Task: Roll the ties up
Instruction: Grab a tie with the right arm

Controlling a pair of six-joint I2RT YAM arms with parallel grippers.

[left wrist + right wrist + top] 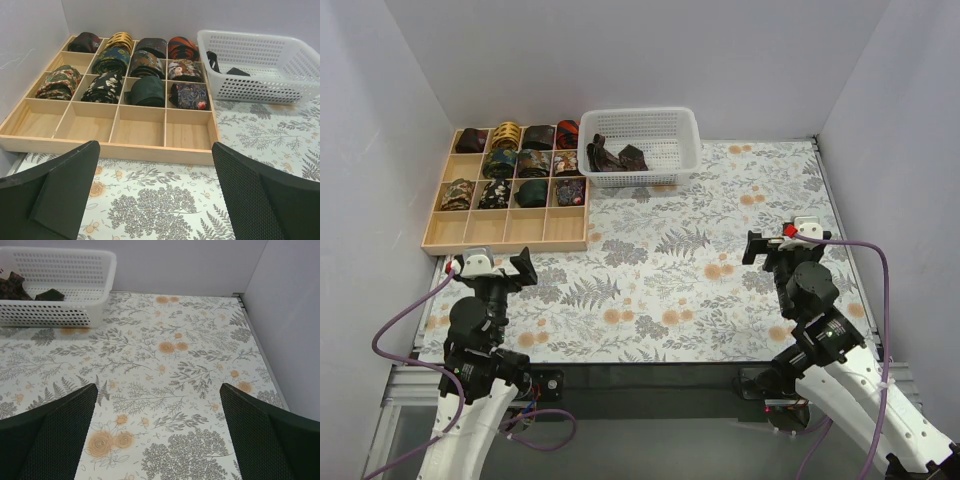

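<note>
Unrolled dark ties (615, 157) lie bunched in the left end of the white mesh basket (665, 135); they also show in the right wrist view (15, 288) and the left wrist view (220, 64). Several rolled ties (510, 165) fill the upper rows of the gridded wooden tray (500, 232), also seen in the left wrist view (145, 75). My left gripper (495, 268) is open and empty near the tray's front edge. My right gripper (782, 243) is open and empty over the floral cloth at the right.
The tray's front row of compartments (115, 127) holds nothing. The floral cloth (670, 280) covers the table. Grey walls (890, 100) close in the left, back and right sides. A dark table edge (650, 385) runs along the front.
</note>
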